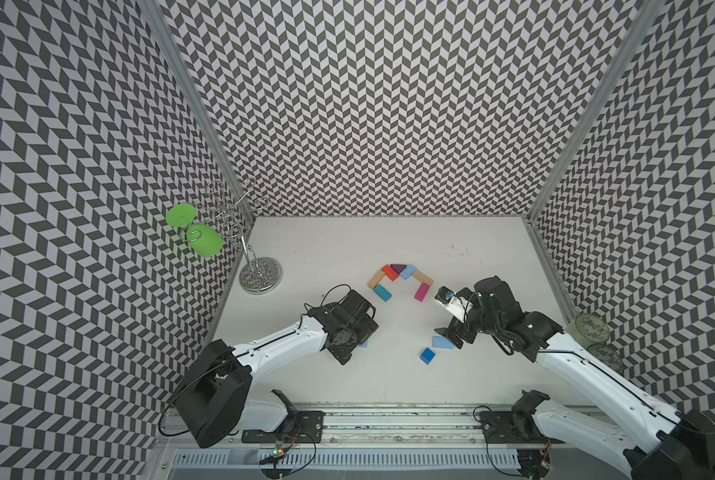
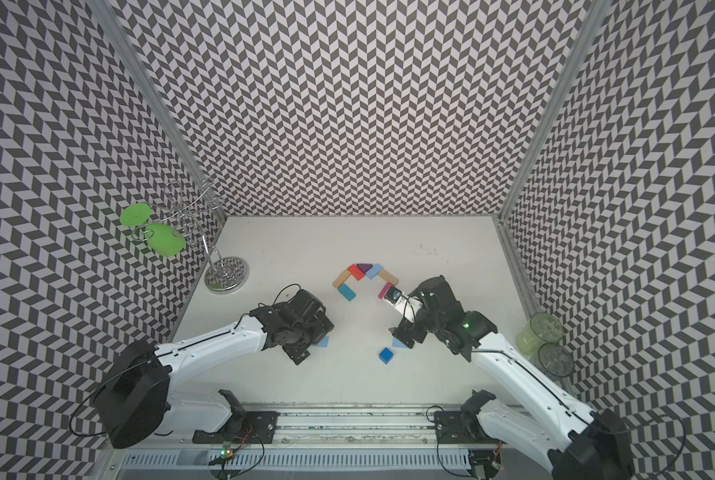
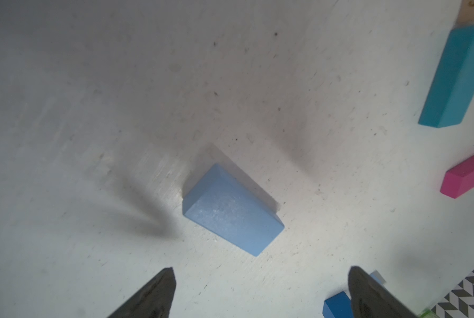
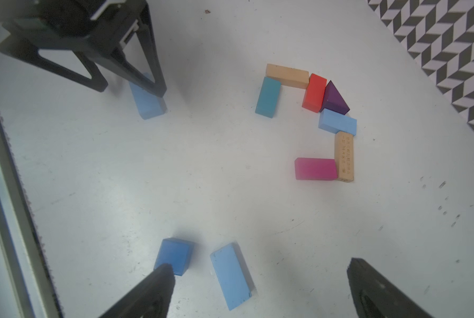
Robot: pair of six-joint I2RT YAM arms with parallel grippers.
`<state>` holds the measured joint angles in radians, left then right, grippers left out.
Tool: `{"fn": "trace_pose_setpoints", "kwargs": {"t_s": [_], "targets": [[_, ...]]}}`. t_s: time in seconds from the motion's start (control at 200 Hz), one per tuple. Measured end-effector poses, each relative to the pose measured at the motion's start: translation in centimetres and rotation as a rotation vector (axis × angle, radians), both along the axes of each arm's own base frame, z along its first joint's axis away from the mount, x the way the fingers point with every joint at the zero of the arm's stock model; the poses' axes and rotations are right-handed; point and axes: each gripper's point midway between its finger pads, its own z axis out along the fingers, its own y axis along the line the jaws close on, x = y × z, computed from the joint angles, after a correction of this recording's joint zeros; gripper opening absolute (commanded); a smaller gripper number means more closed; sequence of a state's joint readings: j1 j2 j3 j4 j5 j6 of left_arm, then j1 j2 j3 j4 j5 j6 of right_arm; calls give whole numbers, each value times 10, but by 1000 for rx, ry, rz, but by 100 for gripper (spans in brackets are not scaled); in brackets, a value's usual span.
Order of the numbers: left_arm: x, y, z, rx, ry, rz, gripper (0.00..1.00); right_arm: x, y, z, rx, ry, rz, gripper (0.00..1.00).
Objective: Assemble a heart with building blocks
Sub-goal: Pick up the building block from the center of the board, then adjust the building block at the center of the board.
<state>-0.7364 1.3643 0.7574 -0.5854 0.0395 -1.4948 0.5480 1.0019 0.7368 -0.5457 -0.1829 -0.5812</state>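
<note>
In both top views the unfinished heart [image 1: 398, 269] lies mid-table [image 1: 326, 257], beyond my arms.

Left wrist: my left gripper [image 3: 262, 275] spread wide, empty, a light blue block [image 3: 230, 212] just ahead.

Right wrist: my right gripper [image 4: 259, 268] wide, empty. A second light blue block [image 4: 231, 275] lies between its fingers, with the dark blue cube [image 4: 175, 256] beside.

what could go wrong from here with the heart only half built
1. The light blue wooden rectangle lies skewed to the open left jaws; closing could spin it instead of gripping it.
2. One right jaw tip appears close to the dark blue wooden cube; reaching for the neighbouring light blue block may knock the cube.
</note>
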Motion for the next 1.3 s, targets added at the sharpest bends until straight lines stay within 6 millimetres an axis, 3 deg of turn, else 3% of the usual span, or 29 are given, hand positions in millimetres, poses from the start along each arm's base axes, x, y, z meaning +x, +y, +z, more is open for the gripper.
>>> {"fn": "trace_pose_setpoints", "kwargs": {"t_s": [0.135,0.205,0.295,0.506,0.721,1.081,1.227,1.302], "targets": [[-4,-2,-9,11,38,31,98,-1,-8,-36,-156,7,87,96],[-5,-2,-13,18,53,43,97,-12,-15,-61,-219,40,121,96],[-3,-3,-16,25,64,54,96,-19,-21,-78,-267,59,146,94],[1,-7,-20,34,75,59,90,-10,-19,-90,-297,22,152,93],[3,-5,-24,43,82,71,83,3,-16,-103,-321,13,138,86],[10,3,-26,44,86,118,65,2,-10,-125,-348,93,164,81],[11,4,-28,39,88,118,51,3,-3,-127,-340,116,175,68],[12,3,-30,36,91,115,43,2,0,-129,-334,144,180,54]]}}
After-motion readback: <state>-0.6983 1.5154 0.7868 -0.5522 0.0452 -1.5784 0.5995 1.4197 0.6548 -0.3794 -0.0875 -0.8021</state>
